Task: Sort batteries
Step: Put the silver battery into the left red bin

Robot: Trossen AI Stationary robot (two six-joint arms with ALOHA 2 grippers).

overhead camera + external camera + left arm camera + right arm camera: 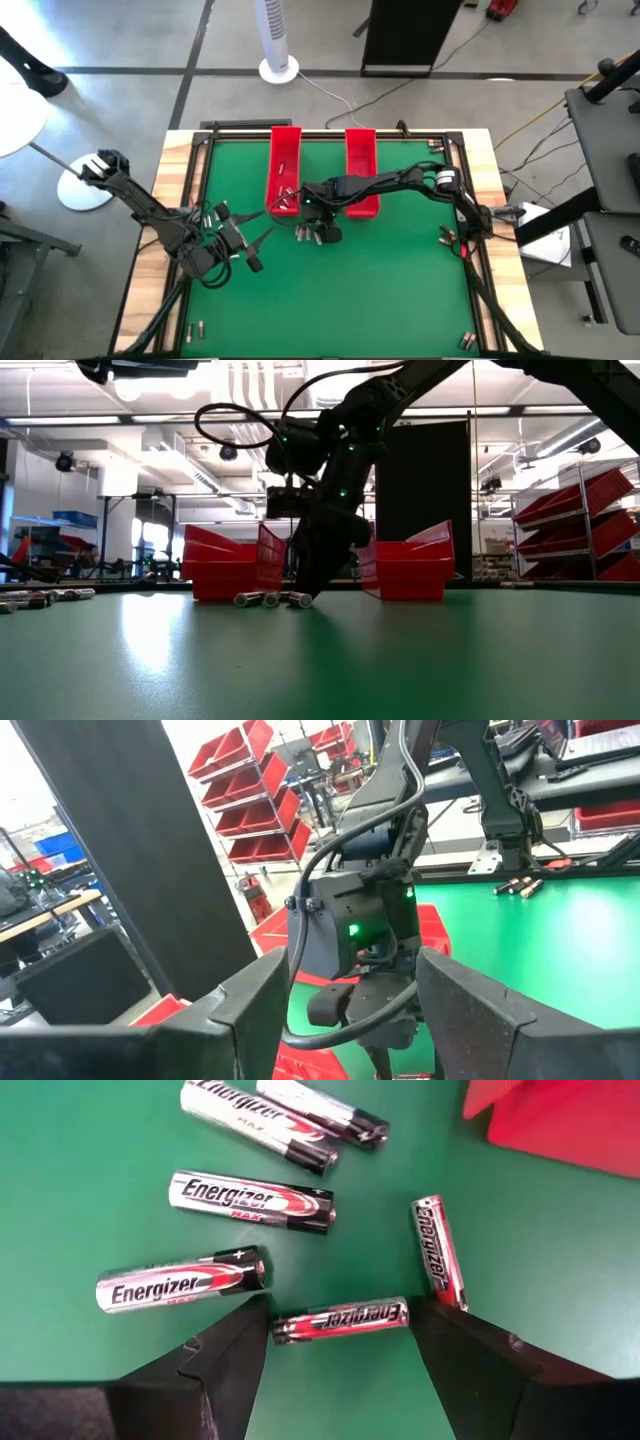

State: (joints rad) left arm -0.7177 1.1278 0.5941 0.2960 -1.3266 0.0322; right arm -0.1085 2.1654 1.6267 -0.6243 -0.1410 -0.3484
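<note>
the right gripper (338, 1342) hangs low over the green table (380, 290), just in front of the two red trays (285, 165), and its two fingers (215, 1365) are wide open with nothing in them. right between those fingers lies one small battery (340, 1321). it lies flat, and its long side runs across the gap from one finger to the other, so each end of it points at a finger. that is the big thing to look at, i think. if the fingers close now, they would push on the two ends of the battery, not on its round sides, and it could slip or pop out. a turn of the wrist may make the grab easier. more batteries (250, 1197) lie close by on the table, a little way past the open fingers, and one battery (437, 1250) sits near one finger, pointing a different way. from the low view the batteries (270, 599) sit in a small bunch on the table just in front of the trays, with the right arm coming down on them. the left gripper (250, 243) waits off to the side, over the left part of the table, open too and holding nothing. it is farther from the bunch than the right one, so the right arm looks like the one to pick up.
</note>
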